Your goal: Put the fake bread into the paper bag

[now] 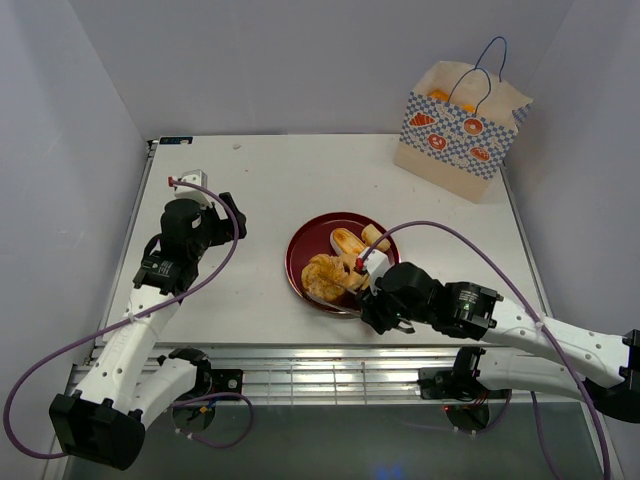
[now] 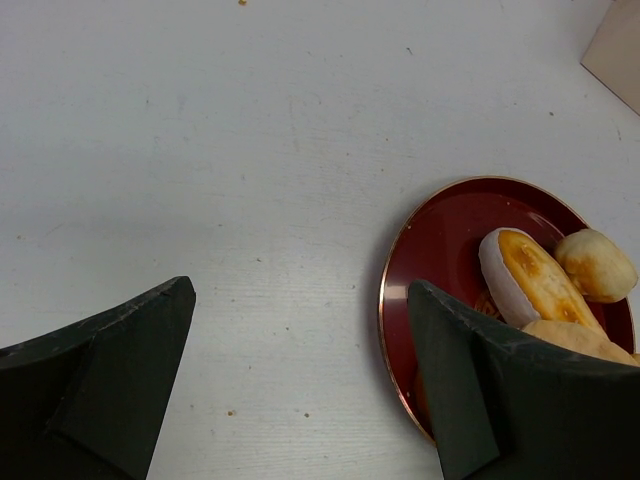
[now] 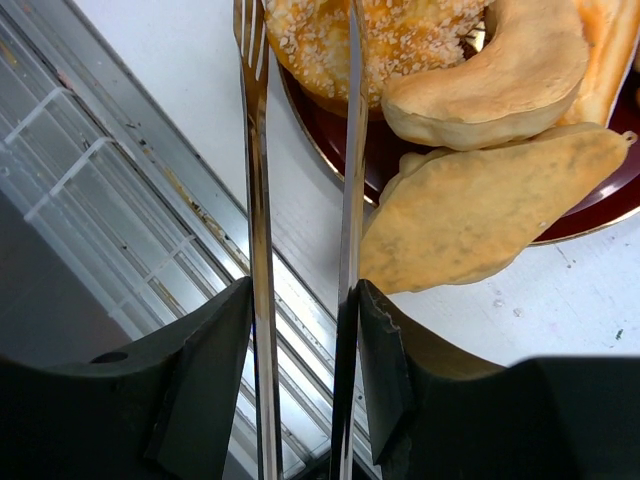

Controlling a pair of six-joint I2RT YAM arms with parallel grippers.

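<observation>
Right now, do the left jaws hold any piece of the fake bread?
No, the left gripper is open and empty above the table, beside the red plate.

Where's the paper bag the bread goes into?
In the top view, the paper bag stands at the far right corner of the table, beyond the red plate.

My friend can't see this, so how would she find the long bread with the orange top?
Find the round dark red plate near the middle of the white table. On its far side lies a long oval toy roll; unlike the plain pale bun beside it, it has an orange stripe along its top.
</observation>
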